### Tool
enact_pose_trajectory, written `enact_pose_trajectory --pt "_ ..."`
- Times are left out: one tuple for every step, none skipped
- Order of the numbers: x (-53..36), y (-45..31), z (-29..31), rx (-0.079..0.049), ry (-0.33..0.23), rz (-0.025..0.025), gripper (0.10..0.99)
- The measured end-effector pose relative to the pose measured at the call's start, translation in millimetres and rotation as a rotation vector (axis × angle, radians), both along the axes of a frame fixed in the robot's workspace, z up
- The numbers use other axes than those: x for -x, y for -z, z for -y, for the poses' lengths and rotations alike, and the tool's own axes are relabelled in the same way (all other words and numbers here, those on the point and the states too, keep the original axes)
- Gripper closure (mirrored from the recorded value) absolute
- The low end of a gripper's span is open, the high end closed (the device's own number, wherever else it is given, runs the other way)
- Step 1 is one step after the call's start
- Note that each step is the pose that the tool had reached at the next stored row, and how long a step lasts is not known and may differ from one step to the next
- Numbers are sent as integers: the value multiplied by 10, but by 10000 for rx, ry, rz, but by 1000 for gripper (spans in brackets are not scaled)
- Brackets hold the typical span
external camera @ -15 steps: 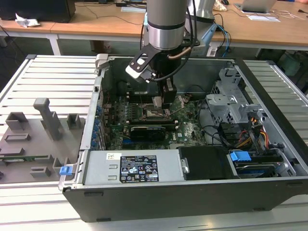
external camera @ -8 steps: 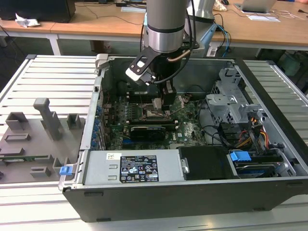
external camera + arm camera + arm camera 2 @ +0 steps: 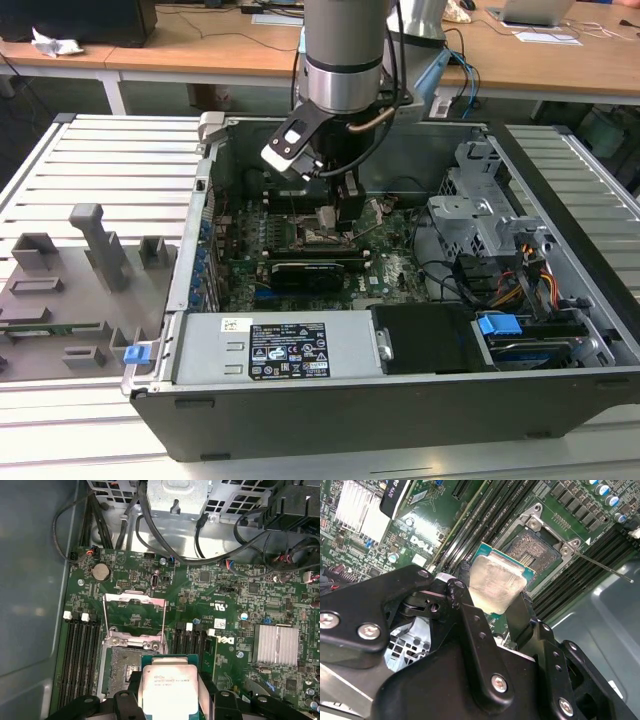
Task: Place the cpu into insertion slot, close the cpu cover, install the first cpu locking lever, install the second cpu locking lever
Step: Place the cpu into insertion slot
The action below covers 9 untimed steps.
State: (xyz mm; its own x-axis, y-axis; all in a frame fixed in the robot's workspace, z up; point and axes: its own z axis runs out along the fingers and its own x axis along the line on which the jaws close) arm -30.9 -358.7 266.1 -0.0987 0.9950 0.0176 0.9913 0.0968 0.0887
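My gripper is shut on the cpu, a square chip with a dull silver top and a green edge, one finger on each of two opposite sides. In the first wrist view the cpu hangs over the near edge of the insertion slot, partly covering it. The insertion slot is bare, with dark contacts inside a silvery rim. The cpu cover stands swung open beyond the slot. A thin locking lever sticks out, released. In the exterior view the gripper is low inside the computer case, above the green motherboard.
Black memory slots flank the socket on both sides. A finned heatsink and a black card sit nearby. Cables and a metal drive cage crowd one end of the case. The case walls hem in the arm.
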Motion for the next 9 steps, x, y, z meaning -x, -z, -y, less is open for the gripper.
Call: enact_pose_trajectory --pt "0 3 0 0 0 0 557" --pt "0 8 0 0 -1 0 557" --pt "0 11 0 1 0 0 557" --pt "0 17 0 0 0 0 557" --pt "0 22 0 0 0 1 557" --pt "0 25 0 1 -1 0 557" --pt "0 31 0 0 0 0 557" --pt "0 34 0 0 0 0 557" --pt "0 37 0 1 0 0 557"
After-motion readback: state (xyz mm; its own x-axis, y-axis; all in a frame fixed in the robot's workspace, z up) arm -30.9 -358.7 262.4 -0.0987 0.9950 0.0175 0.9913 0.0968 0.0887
